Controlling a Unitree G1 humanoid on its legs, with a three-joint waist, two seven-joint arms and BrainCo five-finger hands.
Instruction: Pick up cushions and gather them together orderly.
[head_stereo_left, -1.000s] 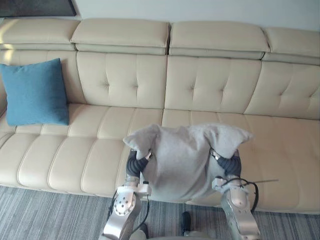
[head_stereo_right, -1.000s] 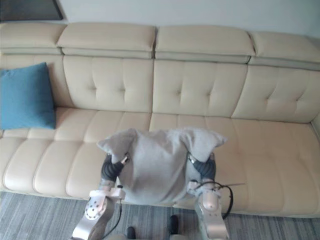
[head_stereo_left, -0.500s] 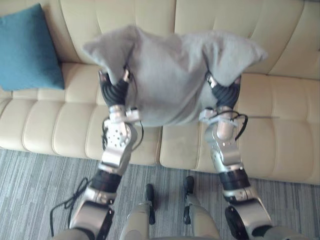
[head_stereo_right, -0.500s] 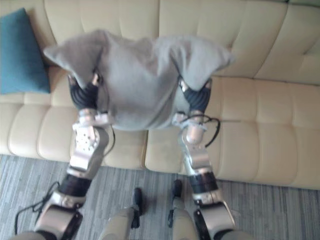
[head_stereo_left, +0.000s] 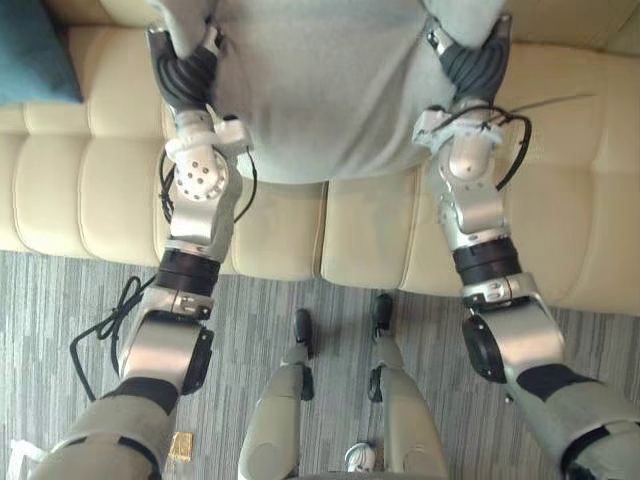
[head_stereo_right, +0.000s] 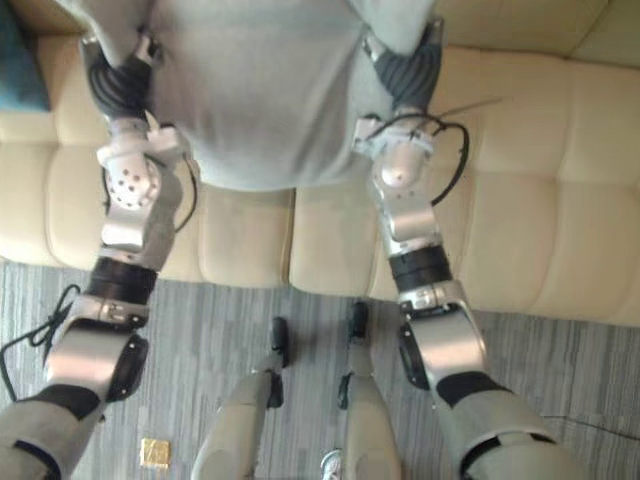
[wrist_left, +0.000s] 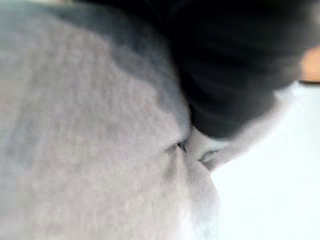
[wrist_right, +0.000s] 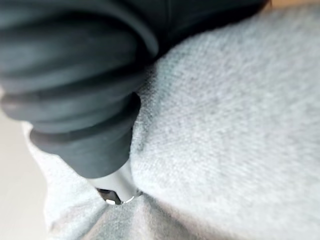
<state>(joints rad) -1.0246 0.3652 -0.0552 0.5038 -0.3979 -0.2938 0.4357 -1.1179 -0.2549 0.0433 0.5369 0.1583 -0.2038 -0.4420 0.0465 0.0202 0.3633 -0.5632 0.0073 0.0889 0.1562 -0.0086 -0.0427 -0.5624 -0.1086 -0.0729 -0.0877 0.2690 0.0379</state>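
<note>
Carry the grey cushion (head_stereo_left: 320, 90), raised over the front edge of the sofa (head_stereo_left: 90, 200) between left hand (head_stereo_left: 185, 72) and right hand (head_stereo_left: 478, 62) (clenched or released, cannot tell under the cloth), level with even inward pressure.

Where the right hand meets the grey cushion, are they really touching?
Touching. The right wrist view shows the right hand's dark cover sunk into the grey cushion, fabric creasing around it, no gap.
</note>
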